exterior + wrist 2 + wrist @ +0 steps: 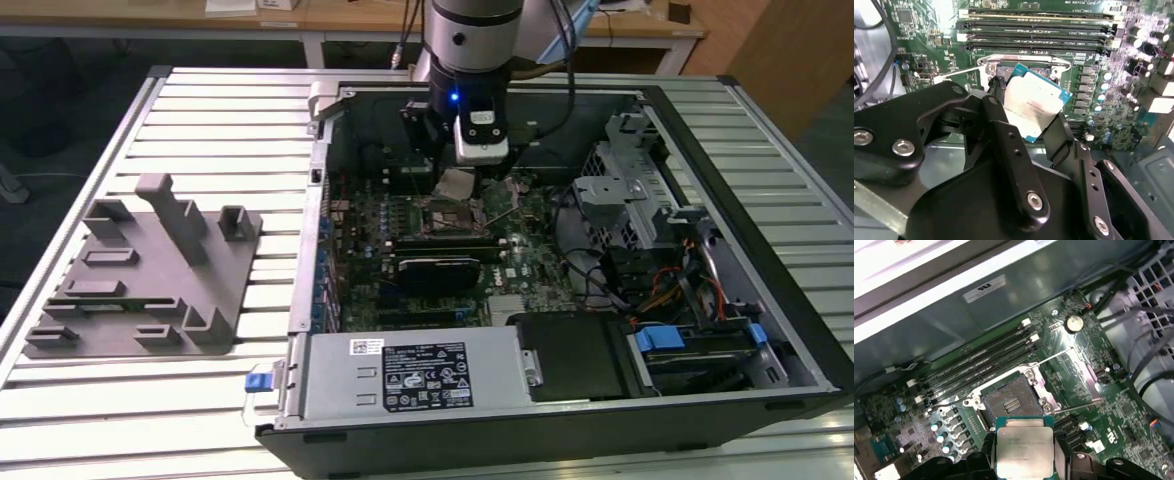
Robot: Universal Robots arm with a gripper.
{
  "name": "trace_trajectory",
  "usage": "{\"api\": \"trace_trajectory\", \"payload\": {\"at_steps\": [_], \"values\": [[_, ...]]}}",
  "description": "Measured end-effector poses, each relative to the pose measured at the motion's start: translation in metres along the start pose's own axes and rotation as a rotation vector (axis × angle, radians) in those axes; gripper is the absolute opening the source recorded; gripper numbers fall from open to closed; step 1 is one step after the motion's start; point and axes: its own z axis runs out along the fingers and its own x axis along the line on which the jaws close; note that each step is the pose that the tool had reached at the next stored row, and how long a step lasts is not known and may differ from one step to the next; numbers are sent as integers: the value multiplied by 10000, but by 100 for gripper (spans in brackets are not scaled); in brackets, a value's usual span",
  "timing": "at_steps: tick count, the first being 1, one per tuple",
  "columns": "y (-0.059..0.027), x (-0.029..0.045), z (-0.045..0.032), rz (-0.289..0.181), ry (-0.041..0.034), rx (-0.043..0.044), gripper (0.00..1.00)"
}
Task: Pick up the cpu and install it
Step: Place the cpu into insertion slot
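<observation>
The cpu (1024, 445) is held in the gripper (1024, 462). The two black fingers (1004, 132) are closed on its opposite edges, and its silver top faces the camera in both wrist views. In the exterior view the cpu (461, 183) hangs under the gripper (463, 180), inside the open computer case (694, 130) and over the green motherboard (521, 270).

Just beside the cpu is the socket (1011, 402), which is uncovered. Its metal frame (1074, 375) is folded away to one side, and a thin lever (1054, 357) stands up near it. On the far side of the socket lie four long memory slots (979, 365). A row of small capacitors (939, 432) stands near the socket, and a coin battery (1074, 322) is farther off. Dark cables (1149, 365) cross the board, well apart from the socket.

In the second wrist view the gripper and the cpu (1036, 105) cover most of the socket (1024, 62). I cannot tell how high the cpu is above the board. Outside the case, a grey fixture (147, 270) lies on the ribbed table (200, 130), on the exterior view's left.
</observation>
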Motion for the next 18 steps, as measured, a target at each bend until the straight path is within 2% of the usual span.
{"api": "trace_trajectory", "payload": {"at_steps": [12, 18], "values": [[0, 0, 1, 1630, -102, 47, 55], [0, 0, 2, 2431, -174, 104, 55]]}}
